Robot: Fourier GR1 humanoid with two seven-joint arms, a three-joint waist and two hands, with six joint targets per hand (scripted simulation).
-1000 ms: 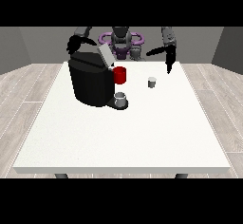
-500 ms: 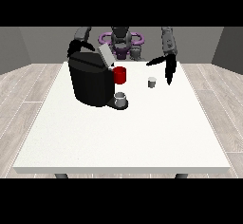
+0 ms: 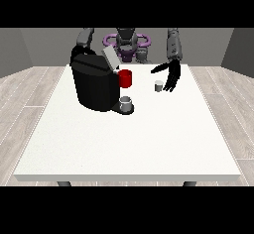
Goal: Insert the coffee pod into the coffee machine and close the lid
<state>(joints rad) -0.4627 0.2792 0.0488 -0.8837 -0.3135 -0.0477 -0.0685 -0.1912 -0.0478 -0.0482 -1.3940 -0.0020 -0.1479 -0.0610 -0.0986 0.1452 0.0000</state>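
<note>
Front view: the pod (image 3: 158,86) stands upright just at nine o'clock of the view's-right hand (image 3: 171,77), whose fingers are curved, apart, holding nothing.

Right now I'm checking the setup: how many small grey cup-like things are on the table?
2. One grey cup sits on the coffee machine's drip tray. The small grey pod stands on the table beside the robot hand at the view's right. The machine might hide others.
</note>
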